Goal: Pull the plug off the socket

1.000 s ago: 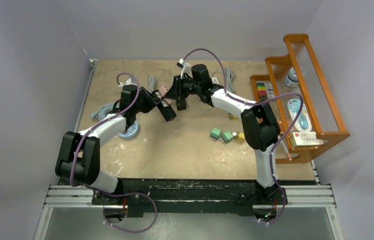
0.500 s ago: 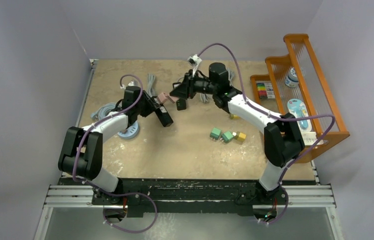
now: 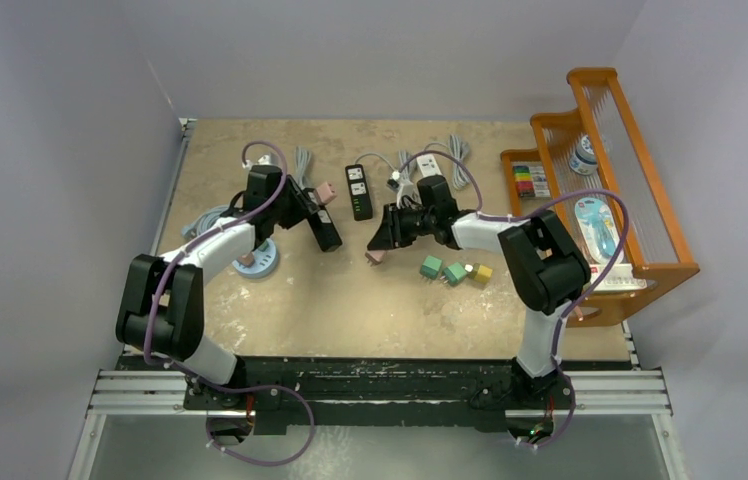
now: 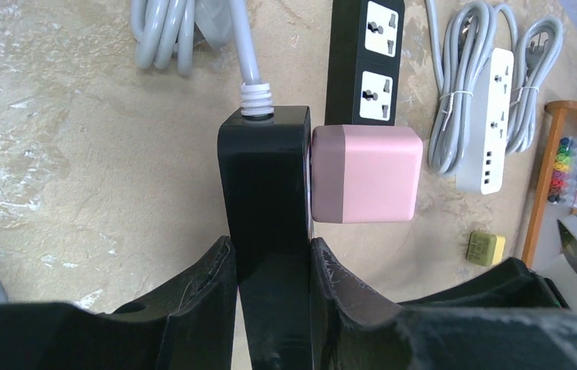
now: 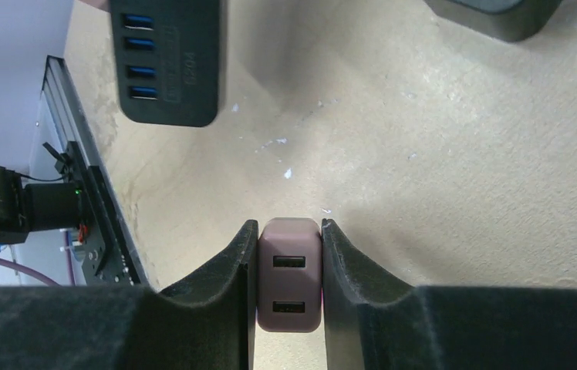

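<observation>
The left pincer (image 3: 312,212), left of the middle of the top view, is clamped narrow on a black power strip (image 3: 328,235). In the left wrist view the fingers (image 4: 208,293) press both long sides of that strip, and a grey cable leaves its far end at the top of the frame. A pink plug (image 4: 366,173) sits in the strip's right face, flush against it, so plug and socket are joined.

The right pincer (image 3: 380,248), just right of centre, is closed on a pink USB charger (image 3: 374,257). In the right wrist view this charger (image 5: 290,285) fills the gap between the fingers (image 5: 227,270) at bottom centre and shows two ports. It hangs low over the bench (image 3: 350,310); whether it touches cannot be told.

A black two-outlet strip (image 3: 356,190) lies flat between the two pincers, nearer the upper edge. A white power strip (image 3: 430,163) with coiled cable lies to its right. Two green cubes (image 3: 432,266) and a yellow one sit right of the held charger.
</observation>
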Robot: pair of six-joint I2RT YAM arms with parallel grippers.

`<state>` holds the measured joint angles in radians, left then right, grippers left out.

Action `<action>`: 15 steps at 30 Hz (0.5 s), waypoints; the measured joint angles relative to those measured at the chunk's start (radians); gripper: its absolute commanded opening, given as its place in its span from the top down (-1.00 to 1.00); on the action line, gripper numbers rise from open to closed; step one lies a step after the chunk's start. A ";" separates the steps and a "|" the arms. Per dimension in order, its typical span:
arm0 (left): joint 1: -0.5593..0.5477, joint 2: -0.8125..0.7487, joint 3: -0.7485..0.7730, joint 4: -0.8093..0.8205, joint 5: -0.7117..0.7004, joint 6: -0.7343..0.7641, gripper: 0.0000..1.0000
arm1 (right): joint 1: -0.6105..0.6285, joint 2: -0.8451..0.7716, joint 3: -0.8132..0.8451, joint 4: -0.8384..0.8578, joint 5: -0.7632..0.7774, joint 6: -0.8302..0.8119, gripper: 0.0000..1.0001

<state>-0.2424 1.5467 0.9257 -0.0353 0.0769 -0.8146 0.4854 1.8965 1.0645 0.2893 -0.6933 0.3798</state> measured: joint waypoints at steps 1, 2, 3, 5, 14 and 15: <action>0.000 -0.001 0.002 -0.004 0.000 0.007 1.00 | 0.001 0.008 -0.005 0.001 0.003 -0.001 0.16; 0.000 -0.001 0.004 -0.008 0.001 0.015 1.00 | 0.001 0.014 -0.006 0.001 0.007 -0.004 0.05; 0.000 -0.001 0.006 -0.011 0.002 0.021 1.00 | 0.001 0.020 -0.006 0.002 0.015 -0.005 -0.03; 0.000 -0.004 0.006 -0.016 0.003 0.032 1.00 | 0.001 0.023 -0.006 0.007 0.029 -0.007 -0.16; 0.001 -0.031 0.006 -0.033 0.023 0.053 1.00 | 0.001 0.024 0.132 0.079 0.043 0.019 -0.28; 0.001 -0.031 0.006 -0.032 0.026 0.053 1.00 | 0.001 0.026 0.156 0.111 0.039 0.033 -0.28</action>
<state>-0.2413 1.5158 0.9321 -0.0673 0.1028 -0.7620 0.4862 1.9224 1.2201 0.4004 -0.6544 0.4126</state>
